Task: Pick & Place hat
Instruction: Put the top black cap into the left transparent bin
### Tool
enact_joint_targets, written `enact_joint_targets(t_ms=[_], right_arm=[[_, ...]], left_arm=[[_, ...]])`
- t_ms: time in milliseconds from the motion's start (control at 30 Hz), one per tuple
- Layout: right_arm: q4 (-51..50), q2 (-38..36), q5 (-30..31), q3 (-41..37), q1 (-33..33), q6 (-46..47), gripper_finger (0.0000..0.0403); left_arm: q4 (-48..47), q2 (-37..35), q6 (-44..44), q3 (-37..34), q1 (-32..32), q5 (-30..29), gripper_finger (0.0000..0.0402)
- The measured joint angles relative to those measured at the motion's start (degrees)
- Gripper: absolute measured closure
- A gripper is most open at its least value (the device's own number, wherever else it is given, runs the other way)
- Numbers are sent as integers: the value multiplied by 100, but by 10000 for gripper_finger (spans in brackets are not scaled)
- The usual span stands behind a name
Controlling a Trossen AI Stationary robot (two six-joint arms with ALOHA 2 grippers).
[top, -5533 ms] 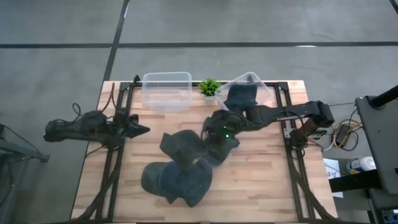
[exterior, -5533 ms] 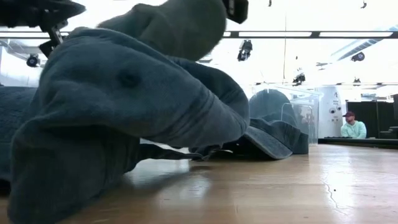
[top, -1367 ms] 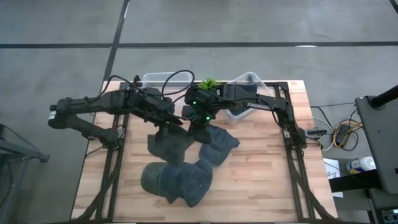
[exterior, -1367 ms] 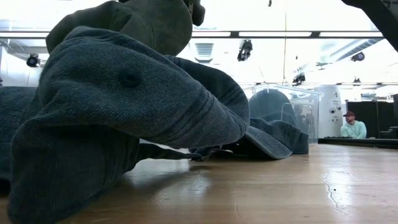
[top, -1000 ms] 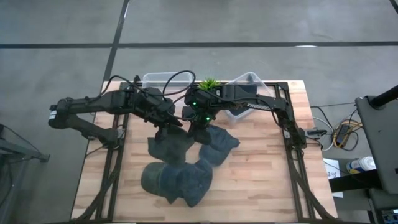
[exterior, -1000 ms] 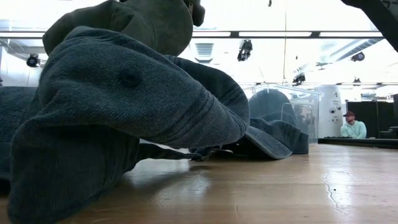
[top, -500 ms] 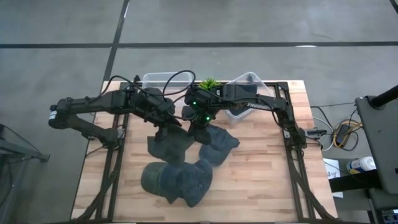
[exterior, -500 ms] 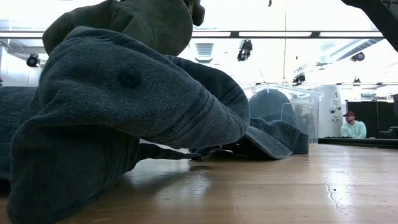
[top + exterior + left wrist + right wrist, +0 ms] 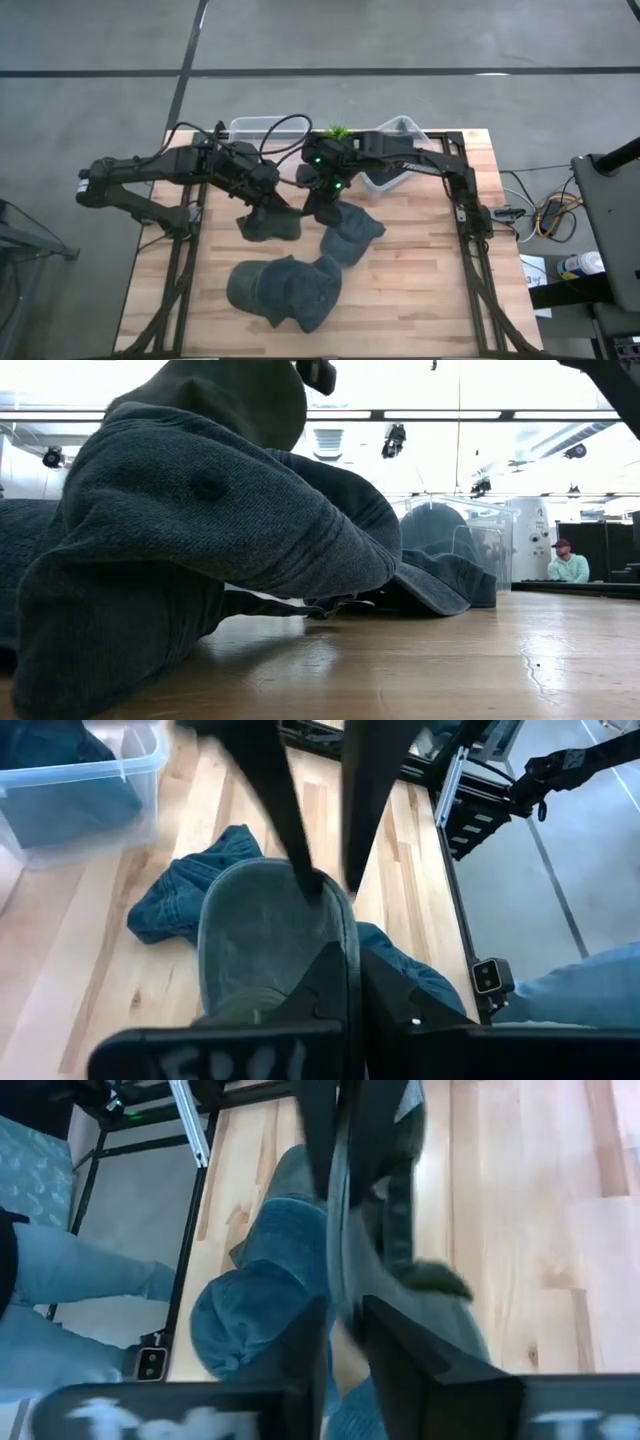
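A pale wooden table (image 9: 420, 290) stands on a grey concrete floor, with black rails along its left and right sides. In the centre of the high view, the left gripper (image 9: 268, 203) has its fingers pressed together on the dark grey-green cloth cap (image 9: 268, 222), which hangs lifted above the boards. The right gripper (image 9: 322, 200) is just beside it, on the cap's right edge; its fingers pinch the brim only loosely and seem to be letting go. This looks like a handover between the arms.

To do this step well, the right gripper should probably release fully and draw back before the left arm carries the cap away, so the cloth is not stretched between them.

The clear plastic box (image 9: 266, 135) at the upper middle, behind the left arm, seems the likely goal; a second clear box (image 9: 400, 130) at the upper right already holds blue cloth. Blue denim caps (image 9: 290, 290) lie below the centre. The lower right of the table is free, while the rails limit side moves.
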Motion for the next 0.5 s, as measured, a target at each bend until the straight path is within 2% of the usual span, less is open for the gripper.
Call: enact_joint_targets(t_ms=[100, 267, 367, 500], right_arm=[[-111, -262, -65, 2, 9, 69, 292], [-71, -676, -54, 2, -6, 205, 236], [-63, -911, -24, 2, -2, 337, 216], [-50, -1160, 157, 2, 4, 420, 207]], left_arm=[[-125, -196, 15, -8, 3, -236, 397], [-147, -540, 66, -8, 13, -953, 397], [-81, -810, 62, -8, 11, -1764, 397], [355, -1181, 228, -8, 16, -2482, 397]])
